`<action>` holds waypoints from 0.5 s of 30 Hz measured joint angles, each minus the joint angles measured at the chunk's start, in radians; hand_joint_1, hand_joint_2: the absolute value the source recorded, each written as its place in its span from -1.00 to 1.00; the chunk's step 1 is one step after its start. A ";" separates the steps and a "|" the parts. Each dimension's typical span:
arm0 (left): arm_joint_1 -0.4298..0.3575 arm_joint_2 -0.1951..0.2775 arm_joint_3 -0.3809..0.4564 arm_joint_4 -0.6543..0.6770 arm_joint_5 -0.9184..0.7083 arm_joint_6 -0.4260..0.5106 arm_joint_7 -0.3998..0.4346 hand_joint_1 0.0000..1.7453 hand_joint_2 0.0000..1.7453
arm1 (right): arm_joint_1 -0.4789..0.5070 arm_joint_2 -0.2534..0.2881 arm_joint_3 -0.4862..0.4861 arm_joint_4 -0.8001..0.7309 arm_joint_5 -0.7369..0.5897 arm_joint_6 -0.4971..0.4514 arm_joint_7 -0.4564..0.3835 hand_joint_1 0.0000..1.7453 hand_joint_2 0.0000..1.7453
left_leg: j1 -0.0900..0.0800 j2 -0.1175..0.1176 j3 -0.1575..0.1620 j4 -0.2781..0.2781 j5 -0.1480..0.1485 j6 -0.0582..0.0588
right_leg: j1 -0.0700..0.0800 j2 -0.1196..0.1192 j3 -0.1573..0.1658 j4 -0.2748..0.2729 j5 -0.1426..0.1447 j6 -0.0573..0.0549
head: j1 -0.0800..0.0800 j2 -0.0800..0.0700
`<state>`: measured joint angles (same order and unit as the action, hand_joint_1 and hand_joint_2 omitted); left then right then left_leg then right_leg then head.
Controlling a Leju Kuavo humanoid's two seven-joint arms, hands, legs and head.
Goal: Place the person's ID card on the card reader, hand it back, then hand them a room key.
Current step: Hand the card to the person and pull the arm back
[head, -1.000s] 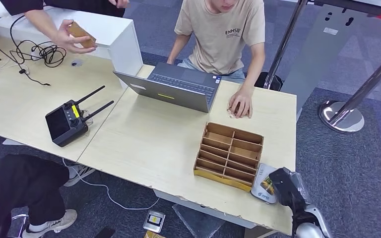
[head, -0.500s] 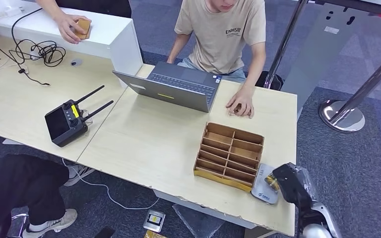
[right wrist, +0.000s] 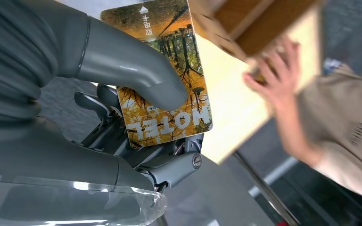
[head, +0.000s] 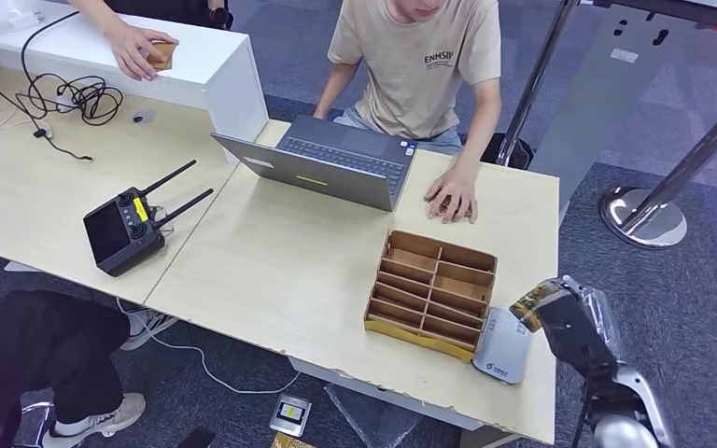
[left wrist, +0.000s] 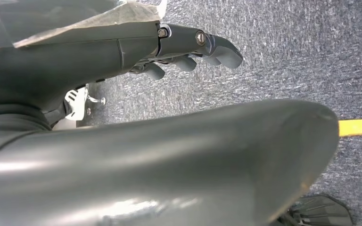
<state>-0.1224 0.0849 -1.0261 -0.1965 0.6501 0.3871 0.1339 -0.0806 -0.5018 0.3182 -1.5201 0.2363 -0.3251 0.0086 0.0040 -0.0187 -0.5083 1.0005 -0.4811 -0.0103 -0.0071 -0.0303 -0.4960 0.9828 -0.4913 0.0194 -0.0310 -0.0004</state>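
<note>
My right hand [head: 579, 331] hangs just past the table's near right corner and pinches a yellow-orange card [head: 532, 303] between thumb and fingers. In the right wrist view the card [right wrist: 179, 120] reads HOTEL, with the thumb of my right hand [right wrist: 122, 66] pressed on its face. The grey card reader [head: 502, 347] lies on the table to the left of the hand, its top bare. A person in a beige T-shirt [head: 420, 65] sits across the table, one hand [head: 451, 198] flat on it. My left hand [left wrist: 188, 52] hangs over carpet and holds nothing.
A cardboard divider tray [head: 432, 291] stands beside the reader. A laptop [head: 331, 163] sits in front of the person and a black remote with antennas [head: 123, 233] lies at the left. Another person's hand [head: 140, 47] rests on the white counter. Stanchion base [head: 644, 219] at right.
My right hand has lifted the card off the reader and moved it up and to the right. At the far left the other person's hand set a brown object down on the counter.
</note>
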 joint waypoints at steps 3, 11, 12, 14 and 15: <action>0.000 0.000 0.000 0.000 -0.003 -0.002 0.000 -1.00 -1.00 | -0.013 -0.002 -0.031 -0.084 0.014 0.014 0.006 1.00 1.00 | 0.000 0.000 0.000 0.000 0.000 0.000 | 0.000 0.000 0.000 0.000 0.000 0.000 | 0.000 0.000; -0.002 0.000 -0.002 0.001 -0.021 -0.008 0.003 -1.00 -1.00 | -0.067 0.066 -0.045 -0.275 0.284 -0.087 0.004 1.00 1.00 | 0.001 0.000 -0.001 0.000 0.000 0.000 | 0.001 0.000 -0.001 0.000 0.000 0.000 | 0.000 0.000; -0.002 -0.001 -0.003 0.001 -0.024 -0.008 0.004 -1.00 -1.00 | -0.074 0.082 -0.037 -0.287 0.342 -0.114 0.008 1.00 1.00 | 0.001 0.000 -0.001 0.000 0.000 0.000 | 0.001 0.000 -0.001 0.000 0.000 0.000 | 0.000 0.000; -0.003 -0.003 -0.005 0.001 -0.030 -0.008 0.005 -1.00 -1.00 | -0.085 0.116 -0.016 -0.300 0.446 -0.168 0.014 1.00 1.00 | 0.002 0.000 -0.001 0.000 0.000 0.000 | 0.002 0.000 0.000 0.000 0.000 -0.001 | 0.000 0.000; -0.004 -0.004 -0.006 0.001 -0.033 -0.009 0.005 -1.00 -1.00 | -0.090 0.133 -0.003 -0.301 0.497 -0.195 0.016 1.00 1.00 | 0.002 0.000 -0.001 0.000 0.000 0.000 | 0.002 0.000 0.000 0.000 0.000 -0.001 | 0.000 0.000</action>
<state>-0.1261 0.0812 -1.0321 -0.1957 0.6172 0.3783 0.1390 -0.1702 -0.3687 0.3154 -1.8215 0.7331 -0.5197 0.0247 0.0058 -0.0190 -0.5094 1.0003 -0.4811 -0.0104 -0.0054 -0.0304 -0.4965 0.9831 -0.4917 0.0188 -0.0313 -0.0004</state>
